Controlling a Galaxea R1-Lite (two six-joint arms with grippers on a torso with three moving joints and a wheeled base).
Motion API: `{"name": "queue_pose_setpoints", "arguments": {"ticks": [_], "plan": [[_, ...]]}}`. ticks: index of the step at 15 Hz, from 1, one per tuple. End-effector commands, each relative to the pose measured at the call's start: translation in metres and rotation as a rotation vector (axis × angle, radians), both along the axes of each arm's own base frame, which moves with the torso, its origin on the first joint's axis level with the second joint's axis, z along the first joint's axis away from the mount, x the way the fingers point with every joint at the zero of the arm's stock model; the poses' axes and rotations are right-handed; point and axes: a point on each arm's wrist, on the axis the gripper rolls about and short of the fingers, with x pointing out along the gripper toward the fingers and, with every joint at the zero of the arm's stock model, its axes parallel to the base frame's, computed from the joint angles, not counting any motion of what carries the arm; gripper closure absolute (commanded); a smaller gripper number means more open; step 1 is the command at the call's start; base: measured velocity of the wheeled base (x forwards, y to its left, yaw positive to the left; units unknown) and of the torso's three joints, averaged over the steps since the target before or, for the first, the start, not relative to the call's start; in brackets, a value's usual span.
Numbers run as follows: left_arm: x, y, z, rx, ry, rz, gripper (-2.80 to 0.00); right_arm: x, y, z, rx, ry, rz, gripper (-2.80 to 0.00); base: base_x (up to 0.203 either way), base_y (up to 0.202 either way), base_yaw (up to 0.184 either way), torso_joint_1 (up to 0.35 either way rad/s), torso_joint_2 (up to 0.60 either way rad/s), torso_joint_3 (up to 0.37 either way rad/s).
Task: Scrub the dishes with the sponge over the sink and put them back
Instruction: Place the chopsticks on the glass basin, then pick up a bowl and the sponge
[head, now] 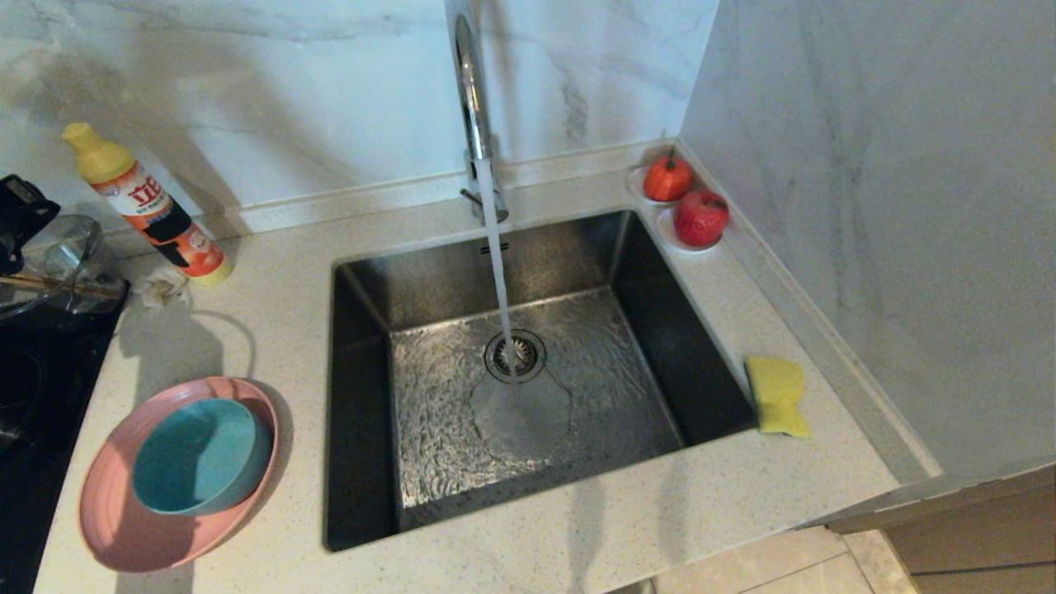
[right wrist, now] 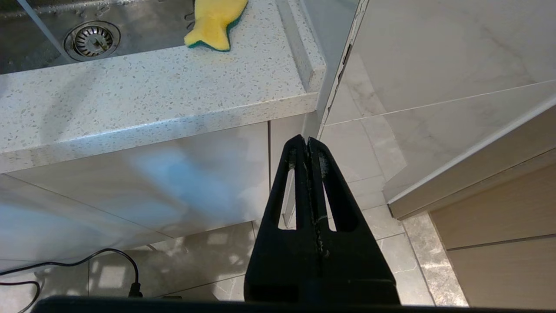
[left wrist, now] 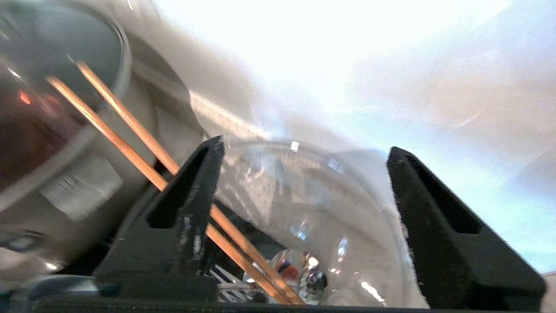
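The pink plate (head: 124,528), cradling the teal bowl (head: 198,466) at lower left, is waiting on the bench (head: 577,528) near the sink (head: 363,412), while the left gripper (left wrist: 304,182) is hovering released and the right gripper (right wrist: 308,143) is hanging clenched.

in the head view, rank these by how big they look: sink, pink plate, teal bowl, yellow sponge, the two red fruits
1. sink
2. pink plate
3. teal bowl, sitting in the plate
4. yellow sponge
5. the two red fruits and: they look alike in size and sit farther from the camera, so I won't rank them against each other.
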Motion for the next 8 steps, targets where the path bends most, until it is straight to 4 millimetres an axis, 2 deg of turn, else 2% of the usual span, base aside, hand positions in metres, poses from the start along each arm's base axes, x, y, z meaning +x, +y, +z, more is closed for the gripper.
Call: {"name": "queue_pose_setpoints", "arguments": {"ticks": [1,5,6,8], "plan": [[-0.023,-0.013,0.043,0.035,-0.065,0.002,-2.80,0.000,0.000,0.000,0.001,0.000,-0.001,0.00,0.000,0.000,0.000,0.000,0.00,0.000],[-0.075,-0.047,0.110,0.031,-0.073,-0.014,-2.80,0.000,0.000,0.000,0.001,0.001,0.000,0.00,0.000,0.000,0.000,0.000,0.00,0.000],[-0.087,-0.056,0.122,0.009,-0.056,-0.028,0.00,0.000,0.000,0.000,0.000,-0.001,-0.001,0.00,0.000,0.000,0.000,0.000,0.00,0.000],[-0.116,-0.075,0.146,0.010,-0.070,-0.100,0.00,0.000,0.000,0.000,0.001,0.000,-0.001,0.00,0.000,0.000,0.000,0.000,0.00,0.000]]}}
